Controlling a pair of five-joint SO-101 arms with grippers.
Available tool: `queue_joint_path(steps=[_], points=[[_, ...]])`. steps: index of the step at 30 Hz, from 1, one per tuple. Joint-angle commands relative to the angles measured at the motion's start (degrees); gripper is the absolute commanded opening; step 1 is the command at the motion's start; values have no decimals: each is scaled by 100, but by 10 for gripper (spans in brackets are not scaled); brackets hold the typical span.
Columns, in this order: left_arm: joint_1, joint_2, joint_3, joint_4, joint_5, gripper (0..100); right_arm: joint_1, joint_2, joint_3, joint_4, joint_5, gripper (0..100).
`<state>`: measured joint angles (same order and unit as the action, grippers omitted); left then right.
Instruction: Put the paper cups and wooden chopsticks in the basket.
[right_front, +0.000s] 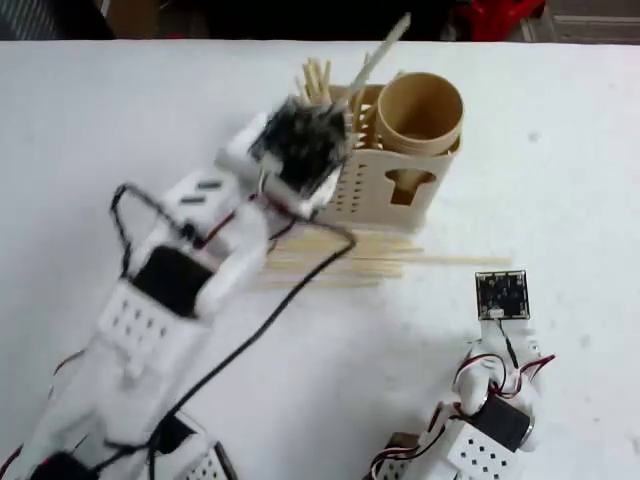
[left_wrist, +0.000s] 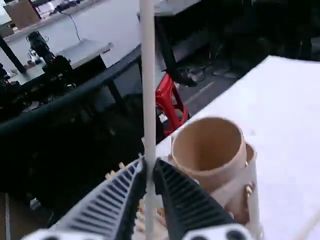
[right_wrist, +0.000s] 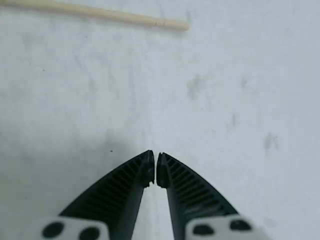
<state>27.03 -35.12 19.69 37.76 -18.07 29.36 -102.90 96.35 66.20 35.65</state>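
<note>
My left gripper (left_wrist: 149, 167) is clenched on a single wooden chopstick (left_wrist: 146, 75), which rises steeply from between the fingers. In the high view this gripper sits in the upper middle of the frame, over the left end of the basket (right_front: 392, 190), and the held chopstick slants up toward the top edge.

The basket stands on the white desk (right_front: 100, 120). A paper cup (right_front: 420, 110) sits in its right side, mouth up. A bunch of chopsticks (right_front: 318, 80) stands in the left part, just beside the cup, crowding the space under my left gripper.

A pile of chopsticks (right_front: 350, 258) lies flat on the desk just below the basket in the frame, its left end hidden under my left arm.

My right gripper (right_wrist: 154, 169) is clenched on nothing, fingertips almost touching. It hangs low over bare desk in the lower right of the high view, well apart from the basket. A stray chopstick (right_wrist: 100, 13) lies on the desk ahead of it.

Past the desk's far edge a red stool (left_wrist: 170, 107) stands on the floor.
</note>
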Motion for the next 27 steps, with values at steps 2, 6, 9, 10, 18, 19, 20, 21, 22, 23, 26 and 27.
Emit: queue_joint_path(steps=[2,6,9,10,18,19,20,21,22,23,26,27], points=[[-84,1376,-1626,-492,695,21,31,31,53,-75,-9,24],[-391,2132,-2488,-536,1310,21,31,31,53,-75,-9,24],[-558,2589,-2998,-536,1547,22,31,31,53,-75,-9,24],[-611,2730,-3130,-536,1600,23,31,31,53,-75,-9,24],[-840,3380,-3305,-484,2602,24,31,31,53,-75,-9,24],[-840,3433,-3305,-484,2629,24,31,31,53,-75,-9,24],[-840,3477,-3305,-484,2620,24,31,31,53,-75,-9,24],[-840,3512,-3305,-466,2620,24,31,31,53,-75,-9,24],[-840,3521,-3305,-387,2620,24,31,31,53,-75,-9,24],[-840,3521,-3305,-299,2620,26,31,31,53,-75,-9,24],[-840,3503,-3305,-70,2646,66,31,31,53,-75,-9,24],[-840,3495,-3305,9,2646,76,31,31,53,-75,-9,24]])
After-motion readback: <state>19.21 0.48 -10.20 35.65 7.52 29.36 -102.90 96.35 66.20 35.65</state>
